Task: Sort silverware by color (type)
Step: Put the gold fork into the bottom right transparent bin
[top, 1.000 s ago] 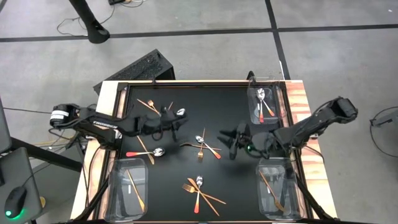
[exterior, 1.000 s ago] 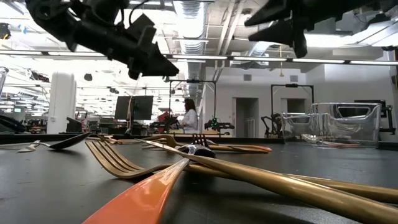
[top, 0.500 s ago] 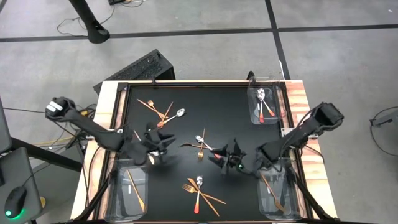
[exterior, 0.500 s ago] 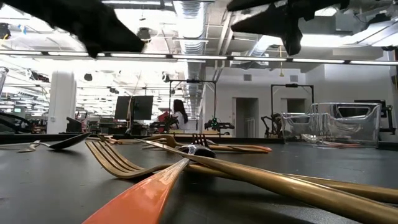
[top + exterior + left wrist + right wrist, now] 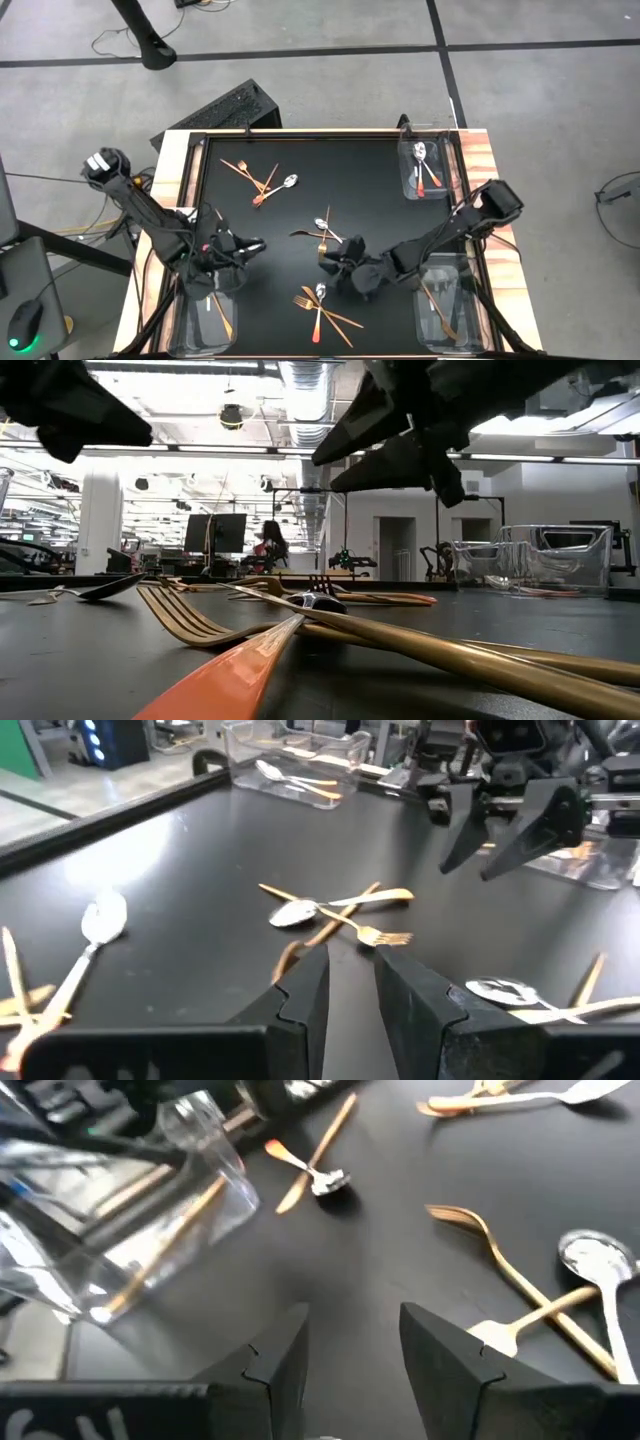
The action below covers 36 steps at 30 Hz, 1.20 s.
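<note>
From above, the left arm reaches in from the desk's (image 5: 300, 150) left edge and bends down toward the near left corner. Its left tool (image 5: 245, 246) hangs by the rim of a clear plastic bin (image 5: 190, 300). This tool is slightly open with nothing between its fingers. The right arm stretches low and long from the right edge. Its right tool (image 5: 332, 264) sits over the black mat near the middle. The silverware (image 5: 322, 235) lies in four loose clusters on the mat, at the far left, the middle left, the centre and the near centre. More pieces lie inside the three corner bins.

From desk height, the right tool shows as a dark wedge overhead with its two prongs spread and nothing between them. The left arm is only a black shape cut off at the top left corner. A glossy orange handle (image 5: 230, 680) and a curved gold fork (image 5: 190, 620) fill the foreground, blurred by closeness. A person (image 5: 268, 545) stands far back in the room.

The left wrist camera shows a shiny spoon crossed with a gold fork (image 5: 340, 915) on the matte black surface. A pale spoon (image 5: 100, 920) lies apart from them.

The right wrist camera shows the right tool's own fingers (image 5: 280, 1350) standing apart and empty. Beyond them a see-through bin (image 5: 150, 1210) holds thin gold sticks, partly cut off by the frame. A slim gold fork (image 5: 500, 1250) lies on the mat just beside a silver spoon bowl (image 5: 595, 1260).
</note>
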Available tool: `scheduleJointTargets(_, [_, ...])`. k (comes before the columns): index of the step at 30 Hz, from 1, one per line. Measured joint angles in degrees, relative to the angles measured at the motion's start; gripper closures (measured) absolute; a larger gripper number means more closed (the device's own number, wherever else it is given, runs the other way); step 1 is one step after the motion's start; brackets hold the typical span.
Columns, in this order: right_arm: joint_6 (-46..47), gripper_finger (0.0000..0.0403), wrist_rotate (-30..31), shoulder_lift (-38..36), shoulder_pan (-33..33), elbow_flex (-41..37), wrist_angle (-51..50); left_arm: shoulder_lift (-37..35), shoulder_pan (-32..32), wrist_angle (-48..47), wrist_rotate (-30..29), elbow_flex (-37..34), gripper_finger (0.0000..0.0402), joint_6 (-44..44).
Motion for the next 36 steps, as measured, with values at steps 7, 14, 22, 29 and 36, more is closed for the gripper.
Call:
scheduleJointTargets(7, [4.67,0.0223,1.87,0.08,-0.93,5.28,-18.48,1.25,-4.6,-0.91,-0.25,0.0,0.0329,-4.01])
scheduleJointTargets(14, [8.37,0.0223,-0.48,1.95,-1.55,5.11,-13.12,1.24,-4.55,-16.31,3.82,0.0,0.0329,-11.81])
scheduleJointTargets(22, [6.44,0.0223,2.14,1.21,1.31,5.1,-12.25,-4.07,6.7,-25.89,16.37,0.1,0.0329,-7.69])
scheduleJointTargets(29, [4.58,0.0223,2.6,1.41,-1.38,5.16,-12.21,-14.39,28.24,-24.73,26.11,0.72,0.0329,13.14])
scheduleJointTargets(36, [1.01,0.0223,2.29,1.76,-4.71,5.17,-13.86,-19.53,46.83,-20.9,35.32,0.72,0.0329,29.42])
